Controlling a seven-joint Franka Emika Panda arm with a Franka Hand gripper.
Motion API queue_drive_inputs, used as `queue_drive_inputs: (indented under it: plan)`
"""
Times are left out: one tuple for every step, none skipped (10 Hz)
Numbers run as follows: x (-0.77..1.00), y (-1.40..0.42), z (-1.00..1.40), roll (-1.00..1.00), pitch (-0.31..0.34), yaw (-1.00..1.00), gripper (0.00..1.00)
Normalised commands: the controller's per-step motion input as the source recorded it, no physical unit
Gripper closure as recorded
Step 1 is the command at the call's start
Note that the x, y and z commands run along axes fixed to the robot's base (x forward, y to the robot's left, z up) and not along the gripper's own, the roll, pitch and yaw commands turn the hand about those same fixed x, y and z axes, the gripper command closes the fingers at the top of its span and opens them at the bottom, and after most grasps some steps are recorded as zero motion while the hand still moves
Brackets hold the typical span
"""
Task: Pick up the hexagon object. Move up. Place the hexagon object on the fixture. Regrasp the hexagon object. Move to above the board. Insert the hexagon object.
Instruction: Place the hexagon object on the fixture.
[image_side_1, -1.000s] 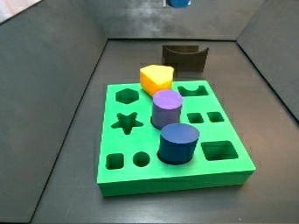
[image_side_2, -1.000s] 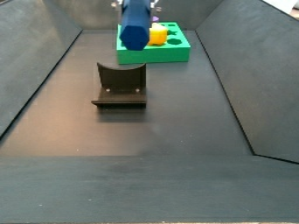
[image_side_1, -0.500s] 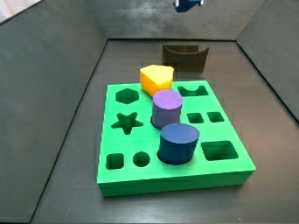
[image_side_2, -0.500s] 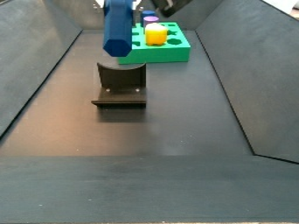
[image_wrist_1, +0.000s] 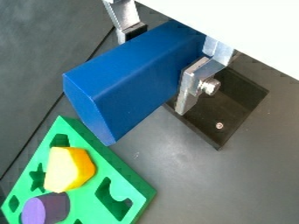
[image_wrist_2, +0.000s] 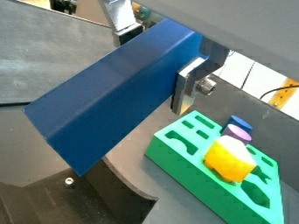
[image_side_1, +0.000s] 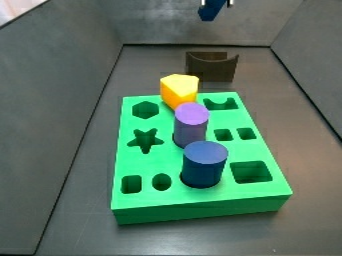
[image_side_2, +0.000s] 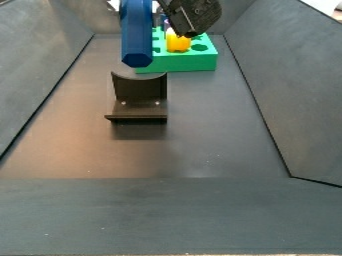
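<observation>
The gripper (image_wrist_1: 166, 54) has its jaws clamped on the hexagon object (image_side_2: 135, 32), which hangs tilted directly above the fixture (image_side_2: 138, 98), notch just below.

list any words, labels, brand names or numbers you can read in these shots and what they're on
None: no readable text, label, brand or number shows in any view.
Checked: the hexagon object, held in the gripper above the fixture, the board and the yellow piece are all plain.
</observation>
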Motion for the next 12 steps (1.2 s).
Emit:
queue_drive_inputs:
  plan:
    - [0.13,0.13,-1.00,-1.00,0.130,-0.04,1.00]
    - [0.13,0.14,-1.00,-1.00,0.120,-0.06,1.00]
    - [0.14,0.14,-1.00,-0.96,0.145,-0.08,1.00]
    - [0.15,0.14,-1.00,-0.75,0.147,-0.11,1.00]
    - [0.16,0.14,-1.00,-0.52,0.117,-0.13,1.00]
    - [0.16,0.14,-1.00,-0.40,0.100,-0.14,1.00]
    - [0.17,0.13,-1.00,-0.24,0.067,-0.15,1.00]
    - [0.17,0.13,-0.94,-0.18,0.039,-0.15,1.00]
    - [0.13,0.10,-0.65,-0.15,0.007,-0.14,1.00]
    - [0.11,0.13,-0.57,-0.12,-0.012,-0.13,1.00]
    - [0.08,0.18,-0.49,-0.10,-0.036,-0.11,1.00]
    - [0.09,0.18,-0.48,-0.10,-0.040,-0.09,1.00]
